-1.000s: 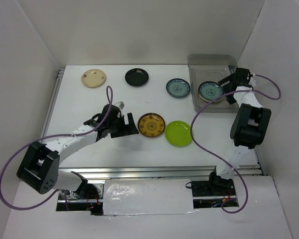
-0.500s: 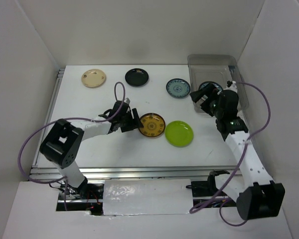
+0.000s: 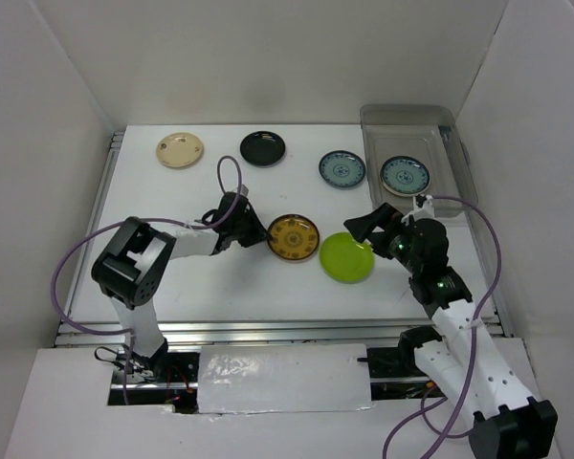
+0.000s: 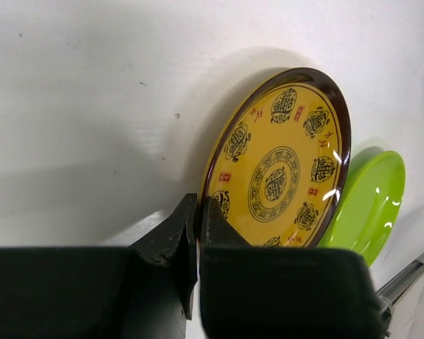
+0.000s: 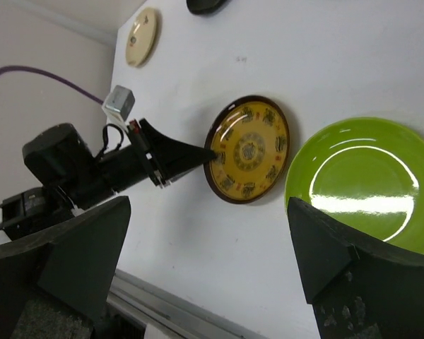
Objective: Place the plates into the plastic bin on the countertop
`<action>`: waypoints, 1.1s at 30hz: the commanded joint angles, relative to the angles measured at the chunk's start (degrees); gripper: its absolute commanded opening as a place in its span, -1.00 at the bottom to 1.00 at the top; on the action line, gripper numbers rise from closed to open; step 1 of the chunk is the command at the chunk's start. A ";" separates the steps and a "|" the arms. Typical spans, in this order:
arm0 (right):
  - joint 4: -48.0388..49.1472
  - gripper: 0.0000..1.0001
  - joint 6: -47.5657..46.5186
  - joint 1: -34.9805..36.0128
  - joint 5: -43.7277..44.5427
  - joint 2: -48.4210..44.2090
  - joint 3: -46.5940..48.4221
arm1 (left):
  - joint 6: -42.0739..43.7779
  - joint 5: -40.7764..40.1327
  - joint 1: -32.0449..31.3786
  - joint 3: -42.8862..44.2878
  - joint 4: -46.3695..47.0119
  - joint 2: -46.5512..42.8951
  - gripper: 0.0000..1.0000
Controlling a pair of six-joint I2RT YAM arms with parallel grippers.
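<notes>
On the white countertop [image 3: 220,287] lies an amber-brown patterned plate [image 3: 294,237] [image 4: 283,162] [image 5: 249,150]. My left gripper [image 3: 260,232] [image 4: 199,212] is shut on its left rim, one finger under the edge and one on top. A lime green plate [image 3: 344,258] [image 4: 367,205] [image 5: 364,183] lies just right of it. My right gripper [image 3: 364,225] [image 5: 208,208] hovers open above that plate's upper right edge, holding nothing. The plastic bin [image 3: 408,113] at the back right holds one blue-patterned plate [image 3: 404,175].
Along the back lie a cream plate [image 3: 180,149], a black plate [image 3: 262,147] and a second blue-patterned plate [image 3: 342,169] beside the bin. White walls enclose the table on three sides. A metal rail [image 3: 268,330] runs along the near edge.
My left gripper reached the amber plate and closed on its rim. My right arm left the bin, with the blue-patterned plate staying inside, and swung up and over the green plate, still open.
</notes>
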 commanded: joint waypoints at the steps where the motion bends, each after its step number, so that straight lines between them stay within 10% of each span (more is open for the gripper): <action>1: 7.81 1.00 -1.55 2.74 -3.42 5.07 -1.10 | -0.31 -3.94 0.70 -2.74 -2.58 -2.71 -1.00; 7: 11.17 1.00 -11.21 7.67 -5.36 19.74 5.57 | 0.29 -13.72 0.96 -9.33 -12.97 -22.72 -1.00; 18: 19.86 0.76 -12.54 14.00 -14.15 37.61 10.86 | 9.62 11.07 6.24 -9.43 -17.36 -36.57 -1.00; 25: 22.06 -0.16 -10.26 16.38 -15.90 41.92 11.74 | 10.15 16.87 9.49 -9.95 -17.63 -40.34 -1.00; 29: 26.89 -0.26 -7.01 16.12 -19.42 41.57 9.72 | 10.41 19.07 10.89 -10.56 -17.54 -40.53 -1.00; 33: 30.49 -0.91 -4.72 16.21 -22.41 42.01 9.45 | 10.24 21.09 11.86 -10.92 -16.58 -39.91 -1.00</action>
